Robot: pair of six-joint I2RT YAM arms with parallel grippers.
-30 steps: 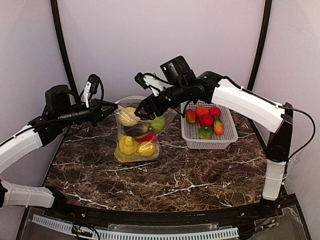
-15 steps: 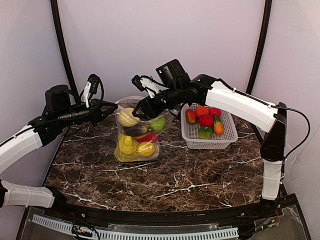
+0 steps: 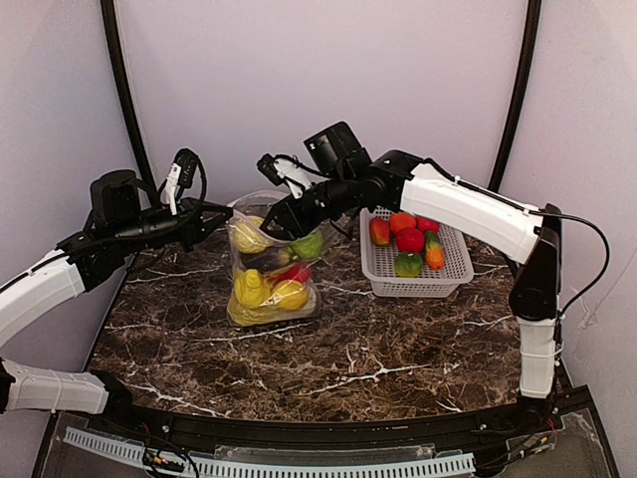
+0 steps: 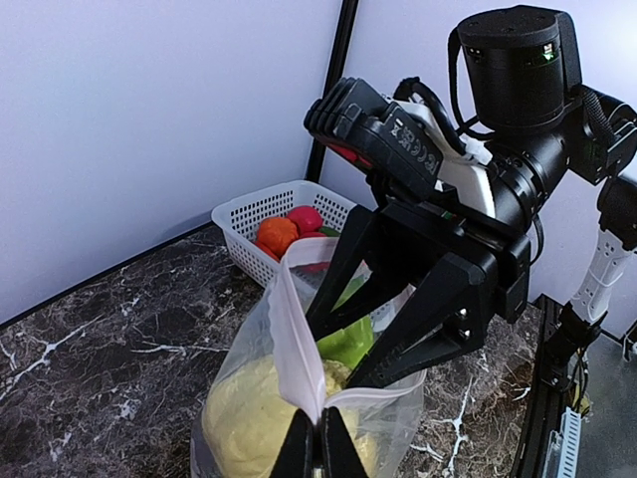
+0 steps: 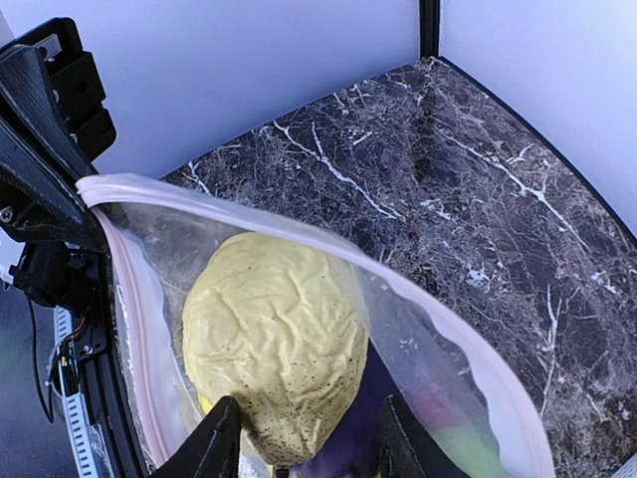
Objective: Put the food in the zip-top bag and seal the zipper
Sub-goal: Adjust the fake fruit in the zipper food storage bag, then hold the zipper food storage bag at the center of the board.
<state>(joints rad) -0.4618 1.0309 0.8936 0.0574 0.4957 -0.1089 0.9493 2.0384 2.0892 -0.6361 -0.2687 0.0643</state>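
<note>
Food (image 3: 267, 289) half fills the bag (image 5: 448, 349) standing on the desk (image 3: 348, 368); several pieces wait in the basket (image 3: 453, 274). Left gripper (image 4: 318, 438) pinches the bag's rim; right gripper (image 5: 307, 448), jaws apart and seemingly empty, hangs in its mouth. Zipper (image 5: 299, 204) unsealed.

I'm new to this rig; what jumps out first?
A clear zip-top bag stuffed with colourful food stands toward the table's back, its mouth edge pinched by the left gripper. The right gripper hangs open over a lumpy yellow fruit at the mouth; a white basket of more food sits to the right.
</note>
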